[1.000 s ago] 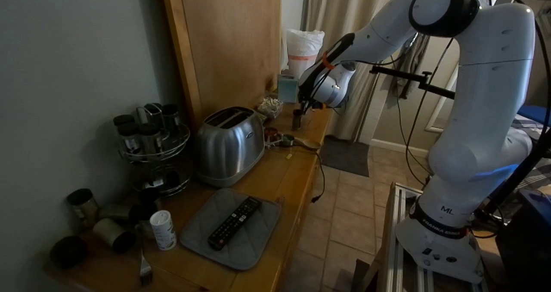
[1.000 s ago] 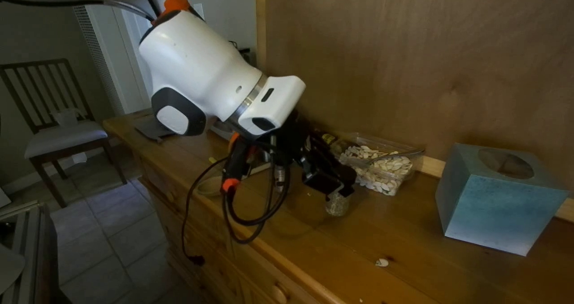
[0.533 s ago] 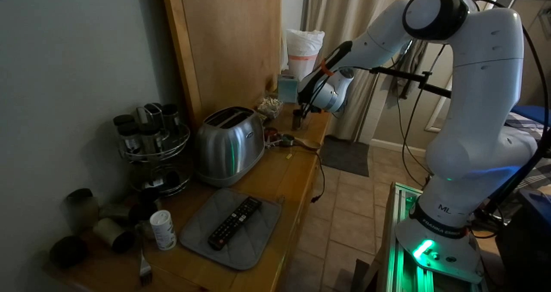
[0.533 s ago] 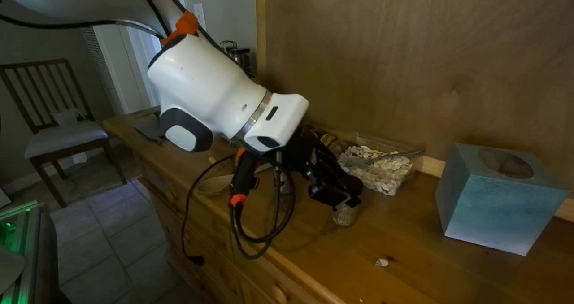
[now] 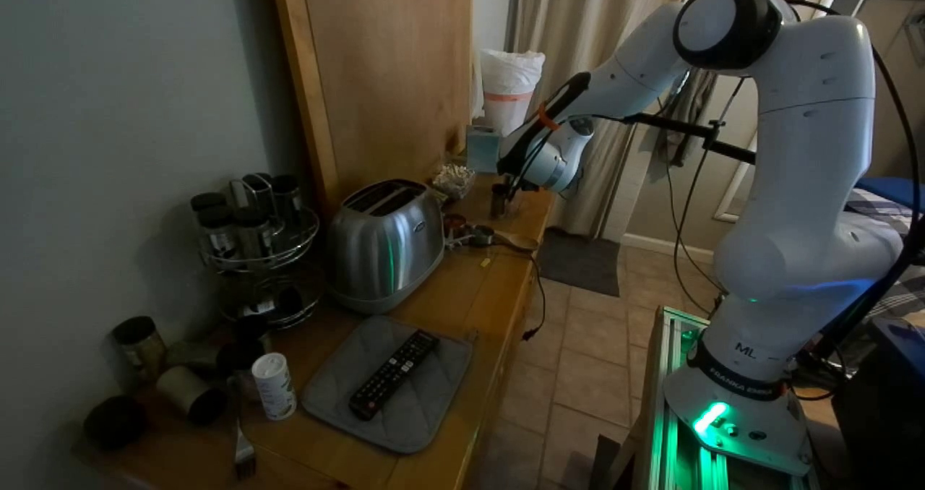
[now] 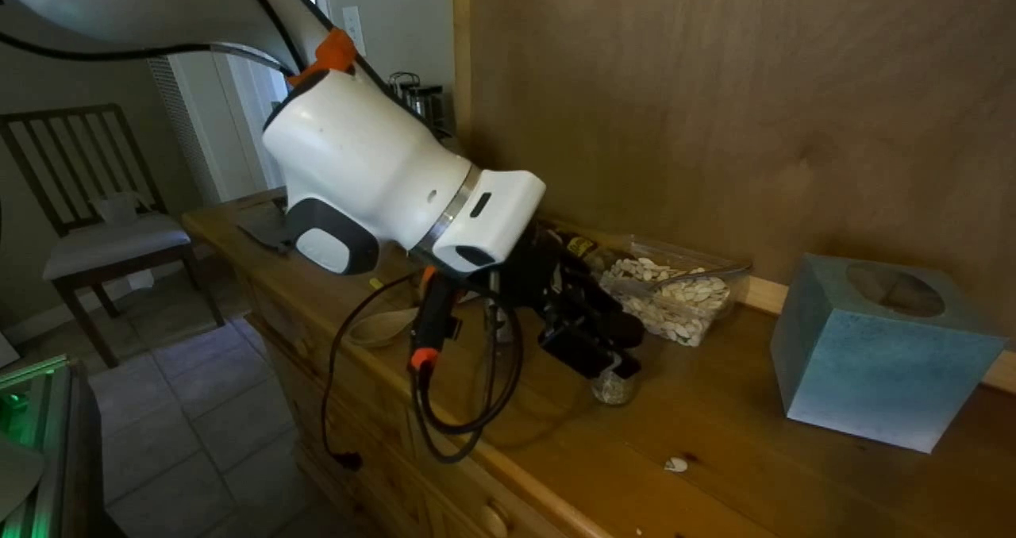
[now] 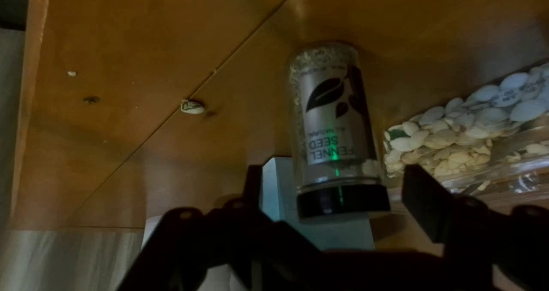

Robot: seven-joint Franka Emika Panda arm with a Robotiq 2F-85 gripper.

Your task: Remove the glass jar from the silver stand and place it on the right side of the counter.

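A glass jar (image 7: 332, 115) with a black cap and a "Fennel Seed" label appears to stand upright on the wooden counter (image 6: 738, 387). My gripper (image 7: 334, 186) is open around its cap, with a gap showing on both sides in the wrist view. In an exterior view only the lower part of the jar (image 6: 613, 389) shows under the black fingers. The silver stand (image 5: 269, 261), a tiered wire rack, is at the far end of the counter beside the toaster, with several similar black-capped jars on its upper tier.
A see-through tub of pale seeds (image 6: 675, 300) sits close beside the jar, against the back panel. A blue tissue box (image 6: 881, 363) is further along. The chrome toaster (image 5: 386, 251), a wooden spoon (image 5: 517, 242) and a dangling cord (image 5: 540, 295) lie toward the stand.
The arm came down slightly with the jar, and the jar's base sits lower in an exterior view. The fingers have let go of the cap. The robot's base light has turned green.
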